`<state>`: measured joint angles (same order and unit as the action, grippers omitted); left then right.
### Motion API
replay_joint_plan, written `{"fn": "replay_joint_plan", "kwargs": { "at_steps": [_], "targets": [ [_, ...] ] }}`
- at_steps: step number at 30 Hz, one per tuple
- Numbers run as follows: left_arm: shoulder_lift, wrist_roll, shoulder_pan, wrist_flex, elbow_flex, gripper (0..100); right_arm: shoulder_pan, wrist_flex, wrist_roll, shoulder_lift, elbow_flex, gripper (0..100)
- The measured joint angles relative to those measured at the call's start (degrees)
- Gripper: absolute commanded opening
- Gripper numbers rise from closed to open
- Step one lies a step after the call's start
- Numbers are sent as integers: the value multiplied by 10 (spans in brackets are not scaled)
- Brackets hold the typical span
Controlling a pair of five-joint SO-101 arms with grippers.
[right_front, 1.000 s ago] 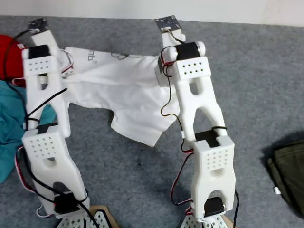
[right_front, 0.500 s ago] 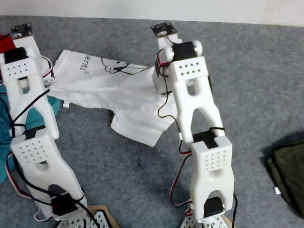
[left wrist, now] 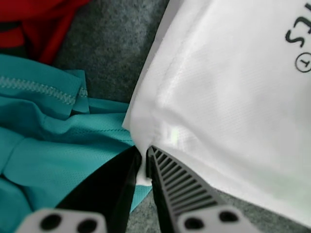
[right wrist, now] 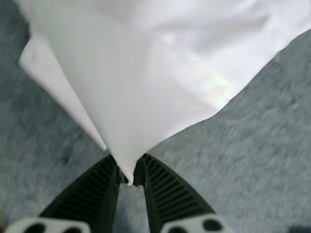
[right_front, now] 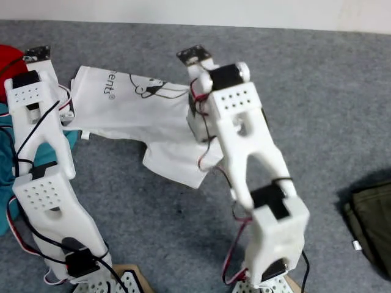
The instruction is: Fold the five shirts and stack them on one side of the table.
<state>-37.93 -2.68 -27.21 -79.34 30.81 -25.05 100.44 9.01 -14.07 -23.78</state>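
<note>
Left gripper (left wrist: 144, 153) and right gripper (right wrist: 127, 165) each pinch the white shirt (right_front: 134, 110), wrist views reveal.

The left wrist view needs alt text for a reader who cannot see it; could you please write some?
The left gripper is shut on the edge of a white shirt with dark print, over the grey table. A teal shirt and a red garment lie beside it.
</note>
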Motion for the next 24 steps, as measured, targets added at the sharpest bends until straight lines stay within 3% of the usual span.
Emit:
{"fn": "replay_joint_plan", "kwargs": {
  "at_steps": [7,10,14,17,24],
  "targets": [
    [0,0,1,2,0,8,-10,-115,4,125,274,33],
    [0,0,1,2,0,36,-10,-199,36,149,374,200],
    [0,0,1,2,0,199,-10,-240,47,158,418,397],
    [0,0,0,2,0,291,-10,-242,72,165,421,368],
    [22,0,0,-12,8,294,-17,-141,77,167,334,166]
  ]
}}
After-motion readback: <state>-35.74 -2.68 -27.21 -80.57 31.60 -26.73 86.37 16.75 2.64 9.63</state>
